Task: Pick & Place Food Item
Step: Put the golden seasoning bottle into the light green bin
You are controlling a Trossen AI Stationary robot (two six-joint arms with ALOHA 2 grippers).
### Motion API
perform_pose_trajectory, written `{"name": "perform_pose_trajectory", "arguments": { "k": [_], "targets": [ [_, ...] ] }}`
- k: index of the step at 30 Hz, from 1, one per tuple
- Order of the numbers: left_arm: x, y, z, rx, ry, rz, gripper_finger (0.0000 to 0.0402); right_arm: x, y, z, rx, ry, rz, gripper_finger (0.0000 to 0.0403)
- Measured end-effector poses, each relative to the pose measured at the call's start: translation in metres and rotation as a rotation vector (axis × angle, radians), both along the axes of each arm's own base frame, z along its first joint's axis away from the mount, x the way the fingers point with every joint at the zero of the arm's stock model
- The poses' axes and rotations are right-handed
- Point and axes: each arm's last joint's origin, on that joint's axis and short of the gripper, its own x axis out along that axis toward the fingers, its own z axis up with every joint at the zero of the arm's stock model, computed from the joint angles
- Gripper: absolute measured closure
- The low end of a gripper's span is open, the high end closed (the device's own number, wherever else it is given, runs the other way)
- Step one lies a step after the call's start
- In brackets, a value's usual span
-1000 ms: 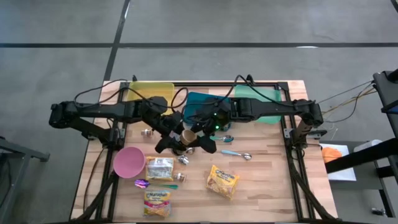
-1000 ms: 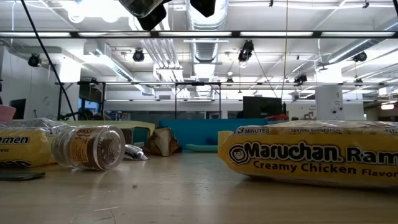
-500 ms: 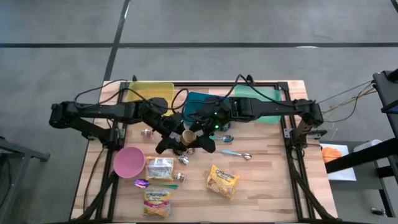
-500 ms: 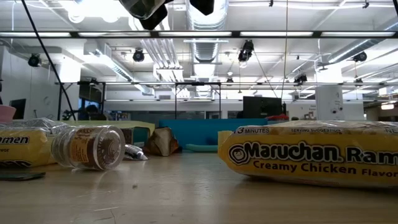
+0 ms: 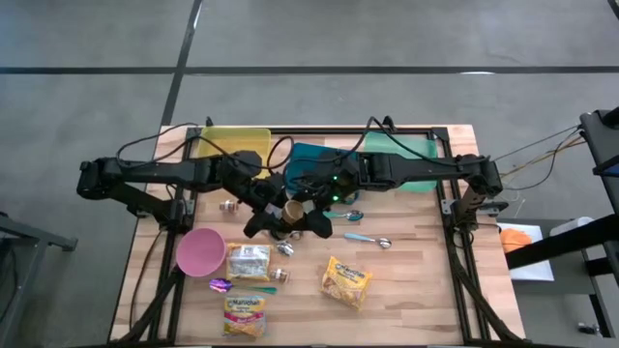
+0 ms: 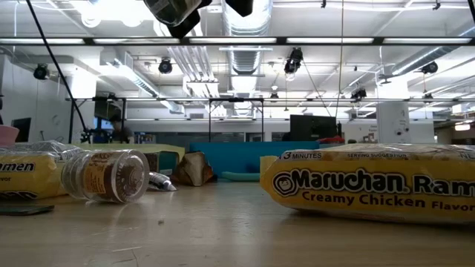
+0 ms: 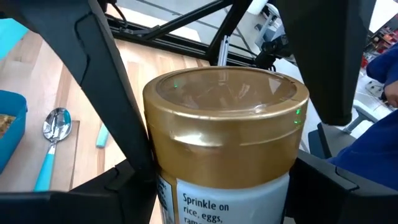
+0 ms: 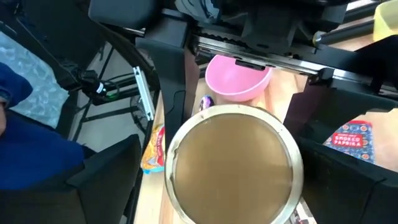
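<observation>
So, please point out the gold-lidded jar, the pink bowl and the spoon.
jar (image 7: 227, 109), left wrist view, gold lid
pink bowl (image 5: 199, 251), high view, inside
spoon (image 5: 366, 239), high view, blue handle

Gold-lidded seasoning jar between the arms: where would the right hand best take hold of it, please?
Probably by its round gold lid, from the right. The jar stands upright in the left hand, whose fingers flank its body, leaving only the lid free; the open right hand reaches in around it from the right.

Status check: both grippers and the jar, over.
Left gripper shut on gold-lidded jar, mid-table. Right gripper open around its lid. Pink bowl nearby, not in the way.
</observation>
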Motion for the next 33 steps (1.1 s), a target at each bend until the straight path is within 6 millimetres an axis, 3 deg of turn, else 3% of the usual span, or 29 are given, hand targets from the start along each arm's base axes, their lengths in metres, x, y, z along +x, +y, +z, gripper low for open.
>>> {"name": "perform_pose_trajectory", "arguments": {
  "k": [21,24,28,33],
  "targets": [
    [0.0009,-0.0001,0.0017,-0.025,-0.007,0.009,0.0119,-0.0004,-0.001,-0.0024,-0.04,0.01,-0.016,0.0022],
    [0.0009,-0.0001,0.0019,-0.03,-0.007,0.009,0.0119,-0.0003,-0.001,-0.0031,-0.042,0.013,-0.019,0.0053],
    [0.0009,-0.0003,0.002,-0.035,-0.006,0.009,0.0119,0.0,-0.0016,-0.0039,-0.043,0.017,-0.022,0.0126],
    [0.001,-0.0003,0.0021,-0.036,-0.006,0.008,0.0119,0.0,-0.0016,-0.004,-0.042,0.018,-0.022,0.0133]
  ]
}}
